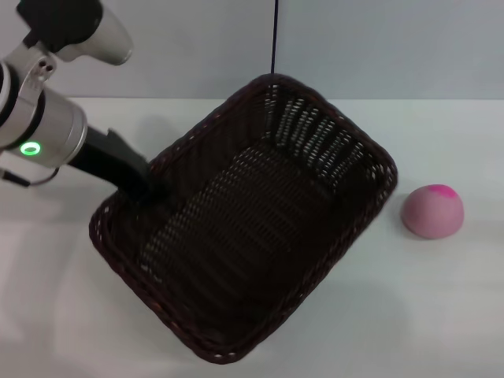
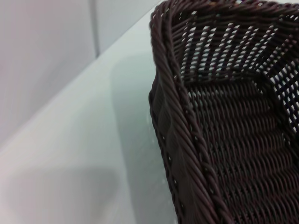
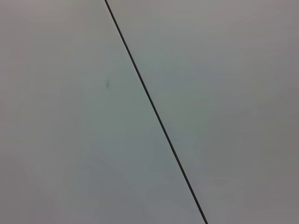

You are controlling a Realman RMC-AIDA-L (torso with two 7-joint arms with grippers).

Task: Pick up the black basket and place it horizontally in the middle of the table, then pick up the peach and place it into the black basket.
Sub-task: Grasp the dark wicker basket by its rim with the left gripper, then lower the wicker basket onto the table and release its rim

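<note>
The black basket [image 1: 315, 138] lies diagonally across the white table [image 1: 441, 315], one corner pointing to the far side, and nothing is inside it. My left gripper [image 1: 142, 185] is at its left rim, with its dark fingers closed over the braided edge. The left wrist view shows that rim [image 2: 187, 135] very close, with the openwork side and woven floor beyond it. The peach [image 1: 432, 211], pale pink with a magenta patch, rests on the table just right of the basket and apart from it. My right gripper is out of view.
A pale wall rises behind the table's far edge, with a thin dark vertical line [image 1: 274, 35] on it. The right wrist view shows only a plain grey surface crossed by a dark line [image 3: 154, 112]. Bare tabletop lies to the left of the basket [image 2: 93, 140].
</note>
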